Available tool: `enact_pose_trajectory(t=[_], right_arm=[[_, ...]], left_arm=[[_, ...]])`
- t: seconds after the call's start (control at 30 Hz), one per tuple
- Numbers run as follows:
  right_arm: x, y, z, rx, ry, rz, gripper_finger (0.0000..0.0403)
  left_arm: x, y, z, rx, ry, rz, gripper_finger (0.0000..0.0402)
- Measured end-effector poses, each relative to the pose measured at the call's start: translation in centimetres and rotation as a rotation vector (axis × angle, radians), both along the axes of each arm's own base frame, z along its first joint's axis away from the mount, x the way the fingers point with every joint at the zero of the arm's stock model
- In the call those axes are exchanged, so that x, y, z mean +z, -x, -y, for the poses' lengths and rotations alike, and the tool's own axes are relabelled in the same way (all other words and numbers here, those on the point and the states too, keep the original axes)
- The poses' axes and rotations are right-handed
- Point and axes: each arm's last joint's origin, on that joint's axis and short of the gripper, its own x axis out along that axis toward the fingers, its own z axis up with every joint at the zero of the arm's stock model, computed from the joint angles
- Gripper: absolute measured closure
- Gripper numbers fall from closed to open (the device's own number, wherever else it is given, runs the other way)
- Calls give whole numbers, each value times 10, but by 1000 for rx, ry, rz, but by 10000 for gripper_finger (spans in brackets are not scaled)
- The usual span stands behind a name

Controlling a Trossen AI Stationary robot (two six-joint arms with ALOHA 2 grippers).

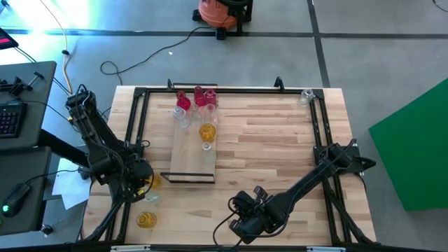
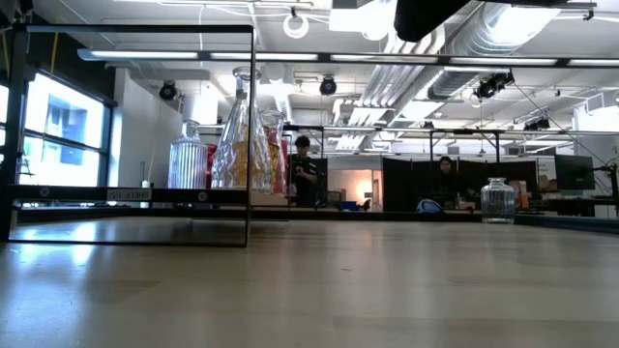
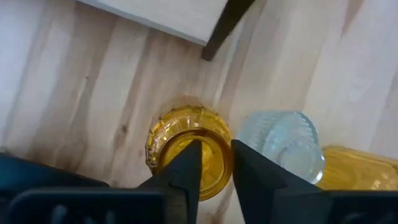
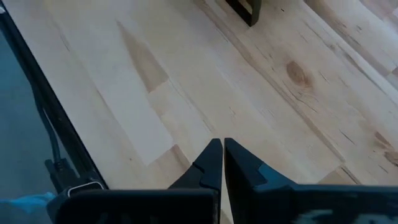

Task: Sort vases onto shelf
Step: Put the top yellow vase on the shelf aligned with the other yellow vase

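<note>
A ribbed amber glass vase (image 3: 186, 146) is seen upright on the slatted table (image 1: 280, 154), just off the shelf (image 1: 190, 157) corner, its rim between the closing left gripper (image 3: 214, 165) fingers. A clear ribbed vase (image 3: 283, 140) stands beside it (touching cannot be told). The right gripper (image 4: 222, 155), fingers together, is held low over bare wood.

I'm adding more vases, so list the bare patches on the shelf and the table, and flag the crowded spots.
The shelf is bare at its near end, up to the dark strip. The table is open between shelf and right frame. Crowded: the shelf's far end with red vases, and the left gripper over an amber vase beside a clear vase.
</note>
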Motion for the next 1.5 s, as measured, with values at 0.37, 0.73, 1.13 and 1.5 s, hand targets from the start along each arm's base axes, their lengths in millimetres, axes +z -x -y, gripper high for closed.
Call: enact_pose_trajectory(t=[0.37,0.73,1.13,1.5], right_arm=[[0,0,0,0,-4,5,403],[0,0,0,0,-4,5,403],[0,0,0,0,-3,5,403],[0,-1,0,0,-4,6,403]], left_arm=[[6,6,-9,37,40,-5,379],[12,13,-23,71,48,-13,387],[43,20,-39,122,-40,29,390],[62,23,-48,128,-90,22,390]])
